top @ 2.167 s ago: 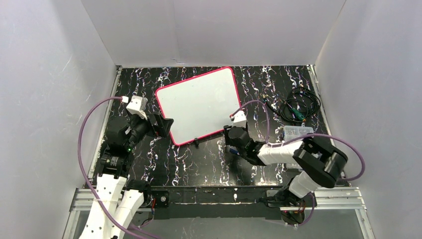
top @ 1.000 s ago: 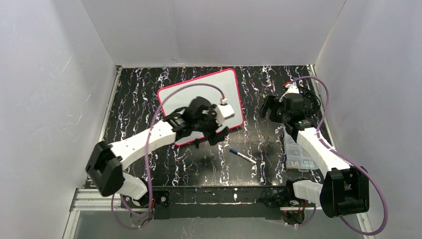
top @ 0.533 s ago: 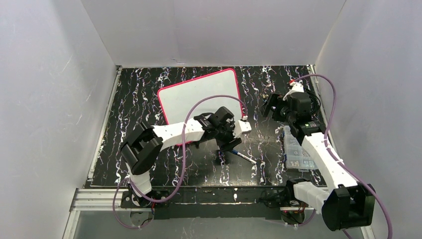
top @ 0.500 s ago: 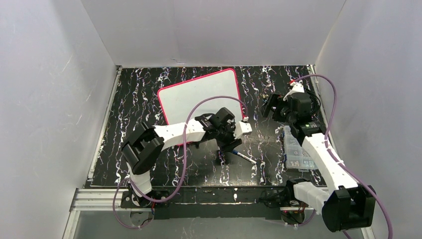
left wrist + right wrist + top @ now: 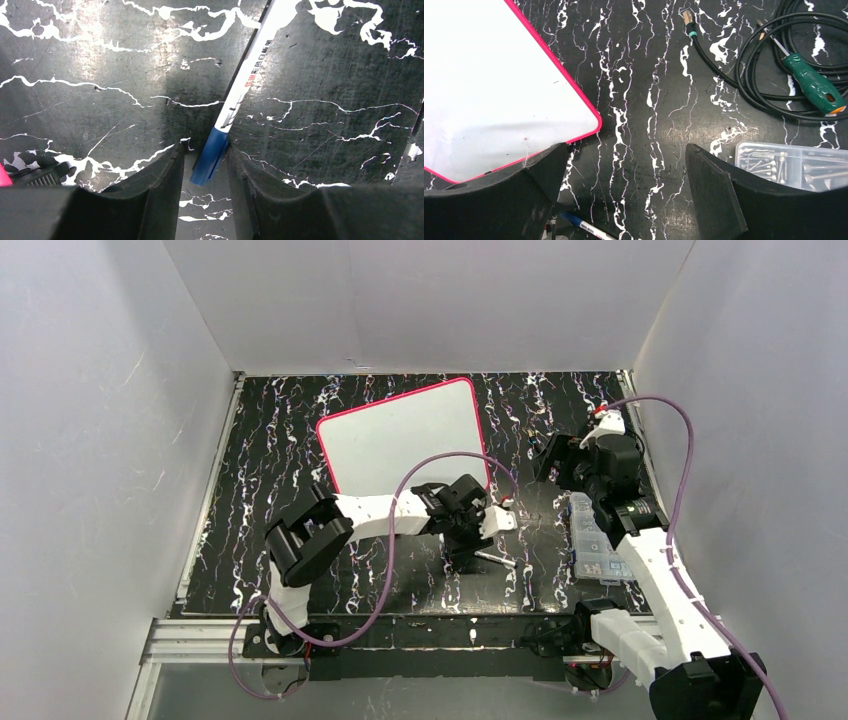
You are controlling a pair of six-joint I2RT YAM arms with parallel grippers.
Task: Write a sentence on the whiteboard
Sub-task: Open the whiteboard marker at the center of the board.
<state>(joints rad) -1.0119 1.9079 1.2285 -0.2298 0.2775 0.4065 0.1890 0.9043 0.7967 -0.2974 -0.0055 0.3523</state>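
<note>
Left jaws flank marker [image 5: 245,85] cap, grip unclear; right jaws spread; whiteboard [image 5: 400,440] blank, marker print illegible.

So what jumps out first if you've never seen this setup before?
A big white board with a pink frame lies blank at the far middle of a black table veined with white. Just in front of it, the left gripper is down at the table, its fingers either side of the blue cap of a pen lying there.
</note>
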